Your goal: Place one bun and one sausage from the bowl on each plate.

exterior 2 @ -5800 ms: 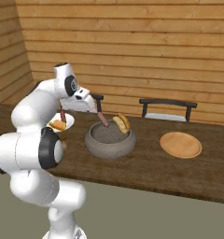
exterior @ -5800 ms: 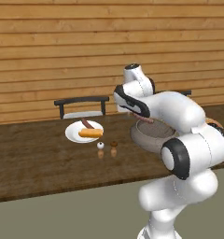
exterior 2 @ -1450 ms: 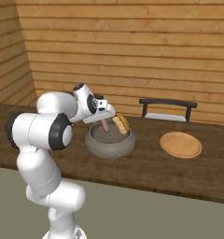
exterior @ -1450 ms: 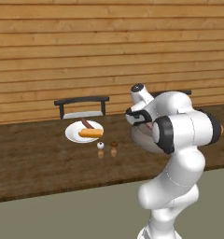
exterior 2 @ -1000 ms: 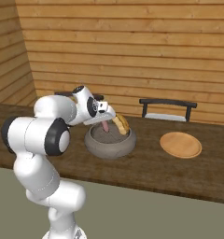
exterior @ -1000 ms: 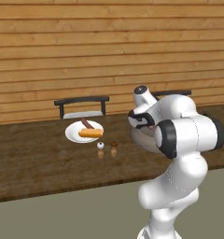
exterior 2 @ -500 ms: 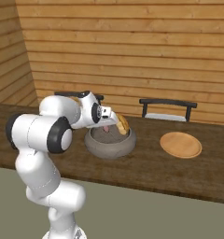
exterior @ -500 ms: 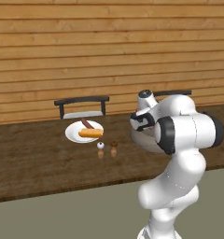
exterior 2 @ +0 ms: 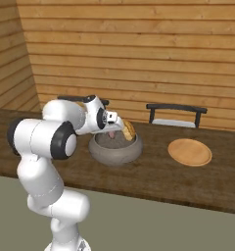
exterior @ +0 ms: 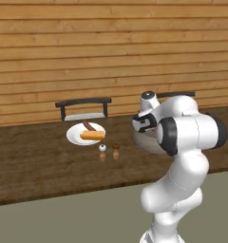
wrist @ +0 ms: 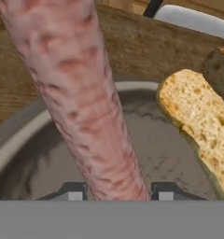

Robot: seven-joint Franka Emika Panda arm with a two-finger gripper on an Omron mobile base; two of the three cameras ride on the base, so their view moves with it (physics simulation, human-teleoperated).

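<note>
So it's on the second serving — gripper (wrist: pixel 117 192) has its jaws pinched on the sausage (wrist: pixel 76 93) down in the grey bowl (exterior 2: pixel 114 149), bun (exterior 2: pixel 128 130) leaning on the rim. Next I'd guess: lift it clear and carry it to the empty wooden plate (exterior 2: pixel 189 152) — white plate (exterior: pixel 78 137) looks done.

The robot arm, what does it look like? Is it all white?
Mostly. The arm is made of fat, rounded, glossy white pieces, like big tubes, with dark grey-black rings at the joints. A small dark patch sits on the hand end. The gripper has two small dark finger tips with pale squares on them. No loose cables show.
</note>
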